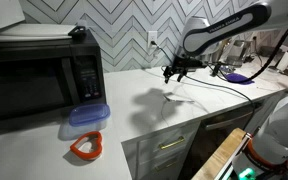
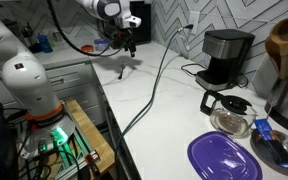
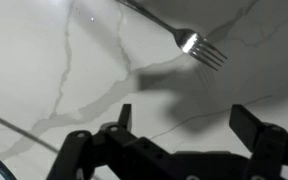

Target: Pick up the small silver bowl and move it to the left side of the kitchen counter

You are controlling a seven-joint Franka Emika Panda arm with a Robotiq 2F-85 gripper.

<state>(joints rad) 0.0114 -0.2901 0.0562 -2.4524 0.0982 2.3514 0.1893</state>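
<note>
My gripper [image 1: 174, 73] hangs open and empty just above the white kitchen counter [image 1: 164, 118], nearer the microwave end. It also shows in an exterior view [image 2: 127, 44]. In the wrist view its two dark fingers [image 3: 180, 125] are spread wide over bare marbled counter [image 3: 64, 70]. The small silver bowl [image 2: 281, 150], round with a dark bluish inside, sits at the counter's near end, partly cut off by the frame. It is far from the gripper and does not show in the wrist view.
A silver fork [image 3: 198, 47] lies on the counter just beyond the fingers. A purple flat dish [image 2: 224, 158], glass carafe [image 2: 230, 113] and coffee maker [image 2: 227, 50] stand near the bowl. A microwave [image 1: 39, 75], blue-lidded container [image 1: 89, 117] and orange ring [image 1: 86, 147] are at the other end.
</note>
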